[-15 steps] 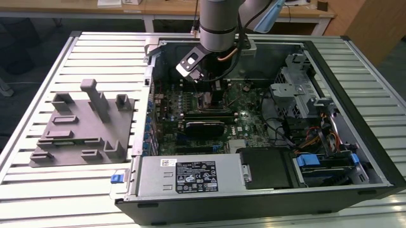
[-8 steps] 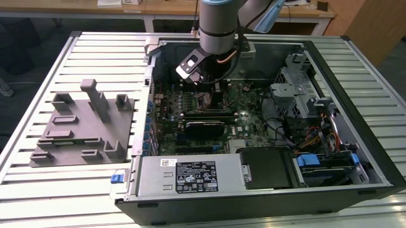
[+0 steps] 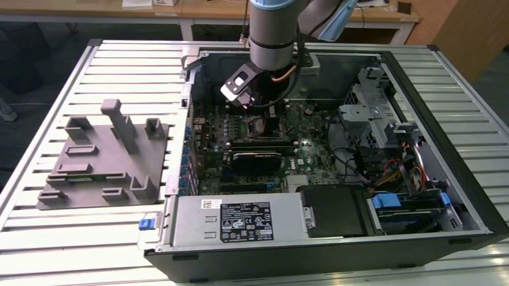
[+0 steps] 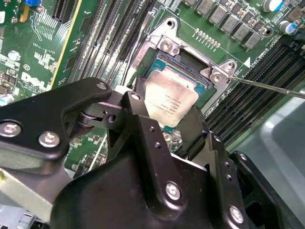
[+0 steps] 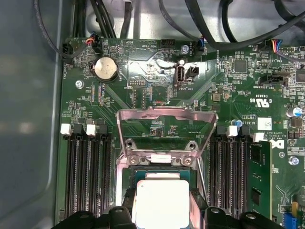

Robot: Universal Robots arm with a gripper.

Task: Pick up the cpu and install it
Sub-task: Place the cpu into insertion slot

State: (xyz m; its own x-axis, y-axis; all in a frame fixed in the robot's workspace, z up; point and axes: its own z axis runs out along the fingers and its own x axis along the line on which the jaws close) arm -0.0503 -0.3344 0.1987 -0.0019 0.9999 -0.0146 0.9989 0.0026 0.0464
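In the exterior view we look down from well above on the open computer case (image 3: 334, 256) on the slatted surface (image 3: 119, 65), in both wrist views we sit close over the motherboard (image 5: 143, 86), the first wrist view straight down, the second wrist view slanted, sharing socket (image 4: 188, 67) and chip (image 5: 159, 202)

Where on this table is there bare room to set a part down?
Bare table slats lie nearer the camera than the grey fixture, and beyond it. Crowded inside the case, where the claw grips the cpu at the socket.
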